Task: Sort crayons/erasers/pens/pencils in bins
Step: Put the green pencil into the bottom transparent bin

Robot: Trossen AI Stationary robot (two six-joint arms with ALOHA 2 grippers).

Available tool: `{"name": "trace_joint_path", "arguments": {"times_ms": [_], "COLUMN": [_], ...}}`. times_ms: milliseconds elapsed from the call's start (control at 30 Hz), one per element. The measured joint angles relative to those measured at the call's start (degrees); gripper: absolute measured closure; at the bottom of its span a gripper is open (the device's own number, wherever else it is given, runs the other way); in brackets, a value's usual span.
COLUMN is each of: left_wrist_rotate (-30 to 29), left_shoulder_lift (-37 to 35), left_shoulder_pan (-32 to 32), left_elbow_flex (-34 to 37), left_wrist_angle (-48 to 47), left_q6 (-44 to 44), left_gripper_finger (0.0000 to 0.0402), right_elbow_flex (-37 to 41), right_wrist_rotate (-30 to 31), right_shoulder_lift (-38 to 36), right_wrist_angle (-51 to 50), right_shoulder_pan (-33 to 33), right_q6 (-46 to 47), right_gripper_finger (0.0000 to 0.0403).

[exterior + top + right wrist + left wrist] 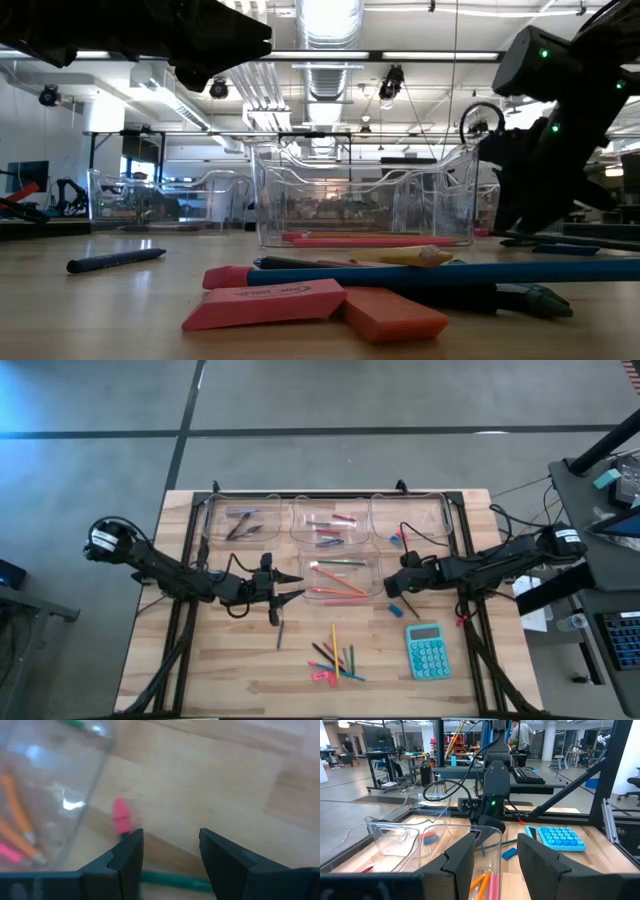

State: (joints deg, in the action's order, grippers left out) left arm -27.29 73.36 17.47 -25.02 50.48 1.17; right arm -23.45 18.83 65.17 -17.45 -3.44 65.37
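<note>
I'm looking at a pale wooden surface (230, 660) in a black frame, standing on a grey concrete floor (300, 395) crossed by dark lines. Level across it, the room behind is an open workshop with white ducts and strip lights overhead and desks far back; past my left hand's camera I see a person (520, 735) standing among the benches.

My left hand (292, 586) hangs with fingers parted and nothing between them, just beside the near bin (372, 565), which holds orange, pink and green pencils (335, 584). A dark pen (279, 633) lies on the wood just below that hand.

My right hand (397, 586) sits on the other side of the same bin, released and empty, low over the wood; a pink eraser (121, 816) lies just ahead of its fingers, with a green stick beside it. A blue eraser (395, 609) rests near that hand, and the teal calculator (427, 650) lies further toward me.

Three more bins (410, 518) line the far edge. Between both hands and nearer to me, a loose heap of pencils, pens and erasers (335, 660) waits on the boards.
</note>
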Motion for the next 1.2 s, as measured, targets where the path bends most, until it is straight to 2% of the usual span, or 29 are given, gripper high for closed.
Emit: {"name": "trace_joint_path", "arguments": {"times_ms": [267, 600, 933, 1200], "left_wrist_rotate": [0.0, 0.0, 0.0, 0.0], "left_shoulder_lift": [0.0, 0.0, 0.0, 0.0], "left_shoulder_pan": [0.0, 0.0, 0.0, 0.0], "left_elbow_flex": [0.0, 0.0, 0.1, 0.1], "left_wrist_angle": [0.0, 0.0, 0.0, 0.0], "left_q6": [0.0, 0.0, 0.0, 0.0], "left_gripper_finger": [0.0268, 0.0268, 0.0268, 0.0268], "right_elbow_flex": [-3.2, -3.7, -3.7, -3.3], "right_wrist_rotate": [0.3, 0.2, -1.7, -0.8], "right_shoulder_lift": [-1.9, 4.6, 7.1, 1.7], "right_wrist_angle": [0.5, 3.4, 4.7, 3.3], "right_shoulder_pan": [-0.2, -0.3, -0.3, -0.3], "right_q6": [-11.8, -19.9, -22.0, -23.2], "right_gripper_finger": [0.0220, 0.0220, 0.0220, 0.0220]}}
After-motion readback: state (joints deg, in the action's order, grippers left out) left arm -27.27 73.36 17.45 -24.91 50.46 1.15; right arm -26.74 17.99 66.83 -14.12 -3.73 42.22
